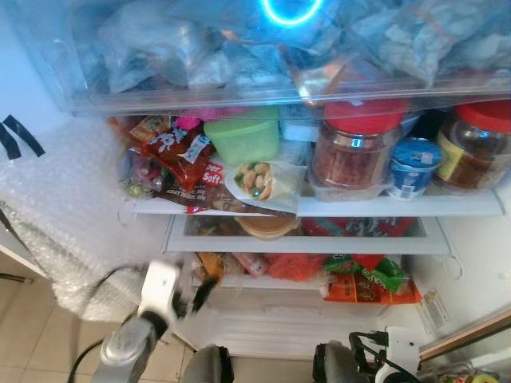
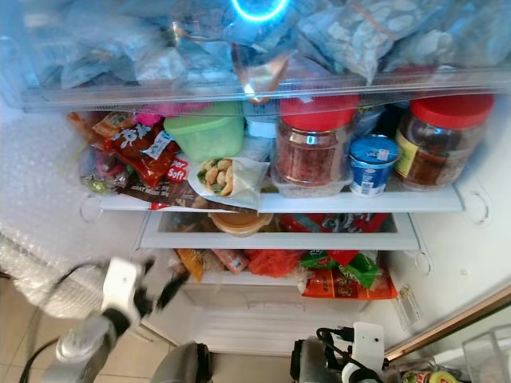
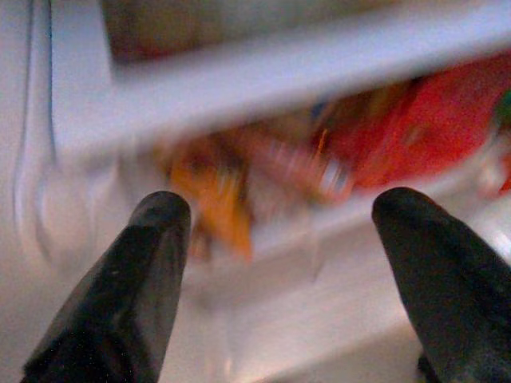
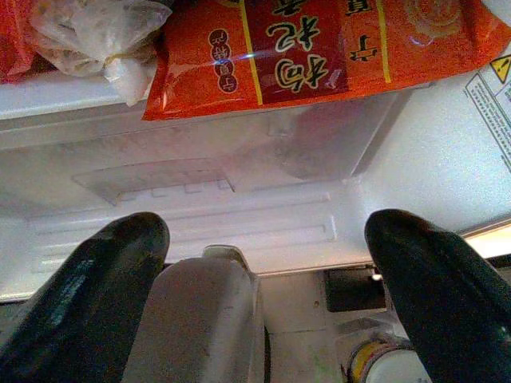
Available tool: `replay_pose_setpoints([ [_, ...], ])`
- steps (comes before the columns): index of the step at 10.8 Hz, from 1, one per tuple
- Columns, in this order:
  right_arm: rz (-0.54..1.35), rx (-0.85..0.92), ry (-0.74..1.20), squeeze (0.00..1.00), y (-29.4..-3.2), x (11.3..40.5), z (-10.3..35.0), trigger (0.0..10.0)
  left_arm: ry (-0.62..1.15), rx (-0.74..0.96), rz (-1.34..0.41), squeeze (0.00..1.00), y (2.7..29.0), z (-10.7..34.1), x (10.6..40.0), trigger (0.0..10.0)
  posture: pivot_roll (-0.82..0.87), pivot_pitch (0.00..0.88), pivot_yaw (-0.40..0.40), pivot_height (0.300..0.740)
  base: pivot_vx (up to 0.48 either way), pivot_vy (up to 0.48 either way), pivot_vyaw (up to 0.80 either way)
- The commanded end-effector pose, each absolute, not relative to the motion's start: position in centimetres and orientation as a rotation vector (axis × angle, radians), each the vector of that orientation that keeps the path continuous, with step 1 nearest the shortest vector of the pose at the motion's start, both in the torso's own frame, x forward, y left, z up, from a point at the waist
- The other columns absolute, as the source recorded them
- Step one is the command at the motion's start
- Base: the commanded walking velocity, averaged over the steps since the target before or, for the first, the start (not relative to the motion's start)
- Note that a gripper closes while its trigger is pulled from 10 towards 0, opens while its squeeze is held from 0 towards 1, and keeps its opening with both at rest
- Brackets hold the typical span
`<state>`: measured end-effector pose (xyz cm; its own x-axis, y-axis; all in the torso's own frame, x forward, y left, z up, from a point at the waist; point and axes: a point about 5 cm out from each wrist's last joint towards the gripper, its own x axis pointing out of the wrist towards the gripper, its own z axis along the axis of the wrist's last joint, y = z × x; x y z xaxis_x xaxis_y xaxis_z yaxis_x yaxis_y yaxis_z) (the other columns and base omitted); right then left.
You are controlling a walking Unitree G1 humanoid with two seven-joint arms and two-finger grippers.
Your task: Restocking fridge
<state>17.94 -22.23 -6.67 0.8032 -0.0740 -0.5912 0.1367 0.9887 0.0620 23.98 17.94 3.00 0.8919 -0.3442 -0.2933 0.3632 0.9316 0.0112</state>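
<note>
1. The left gripper [image 1: 198, 297], fingers spread and holding nothing, reaches toward the fridge's bottom shelf [image 1: 263, 281].
2. The right gripper [image 4: 263, 263], also spread and empty, hangs low beneath the orange snack packet [image 4: 303, 56].
3. Above, red-lidded jars [image 1: 355, 144] crowd the upper shelf [image 1: 399, 206].

Saw red lids on two clear jars [image 1: 354, 144] [image 1: 477, 144] holding reddish-brown contents, a lime-green tub [image 1: 243, 134] to their left, a blue-and-white cup [image 1: 414, 166] between the jars. Noted red snack packets [image 1: 180, 152] with white lettering at far left, an orange-red packet [image 4: 319, 48] with yellow characters lower right, white shelves [image 1: 375, 206], black fingers [image 3: 144, 271].
</note>
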Motion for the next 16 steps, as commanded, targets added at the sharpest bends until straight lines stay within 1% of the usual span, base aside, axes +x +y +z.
replay_pose_setpoints([
  [1,-0.123,0.119,0.688,0.0,-21.6,16.6,-7.6,10.0,0.421,0.099,-0.304,0.0,19.5,0.3,22.9,10.0,0.03,0.094,0.085,0.639,0.0,0.0,0.0],
  [2,-0.121,0.117,0.699,0.0,-21.4,16.6,-7.7,10.0,0.498,0.092,-0.259,0.0,19.9,-1.4,22.5,10.0,0.03,0.089,0.084,0.639,0.0,0.0,0.0],
  [3,-0.129,0.119,0.709,0.0,-21.3,16.4,-7.8,10.0,0.571,0.029,-0.214,0.0,19.9,-2.8,22.4,10.0,0.03,0.082,0.084,0.639,0.0,0.0,0.0],
  [4,-0.127,0.115,0.719,0.0,-21.0,16.2,-7.9,10.0,0.648,-0.006,-0.167,0.0,20.4,-4.0,22.0,10.0,0.02,0.073,0.085,0.639,0.0,0.0,0.0],
  [5,-0.141,0.114,0.719,0.0,-22.0,15.6,-8.0,10.0,0.705,-0.032,-0.101,0.0,21.5,-4.7,21.6,10.0,0.02,0.073,0.082,0.639,0.0,0.0,0.0],
  [8,-0.151,0.115,0.728,0.0,-22.1,15.4,-8.0,10.0,0.815,-0.033,-0.09,0.0,21.0,-6.6,19.7,10.0,0.02,0.064,0.081,0.639,0.0,0.0,0.0],
  [9,-0.139,0.114,0.724,0.0,-21.7,15.5,-8.0,10.0,0.871,-0.058,-0.032,0.0,21.1,-7.5,18.6,10.0,0.02,0.065,0.075,0.639,0.0,0.0,0.0],
  [10,-0.135,0.116,0.727,0.0,-21.5,15.6,-8.1,10.0,0.906,-0.057,-0.002,0.0,21.2,-7.9,17.9,10.0,0.03,0.069,0.073,0.639,0.0,0.0,0.0],
  [11,-0.134,0.124,0.748,0.0,-20.9,15.3,-8.4,10.0,0.965,-0.042,0.03,0.0,21.2,-8.6,16.6,10.0,0.02,0.072,0.072,0.639,0.0,0.0,0.0],
  [13,-0.138,0.131,0.757,0.0,-20.7,15.1,-8.5,10.0,0.979,-0.062,0.045,0.0,21.1,-8.9,16.0,10.0,0.02,0.077,0.07,0.639,0.0,0.0,0.0],
  [16,-0.13,0.133,0.782,0.0,-21.0,14.7,-8.7,10.0,1.017,-0.062,0.087,0.0,21.8,-9.4,14.6,10.0,0.02,0.086,0.066,0.639,-0.267,0.0,0.0],
])
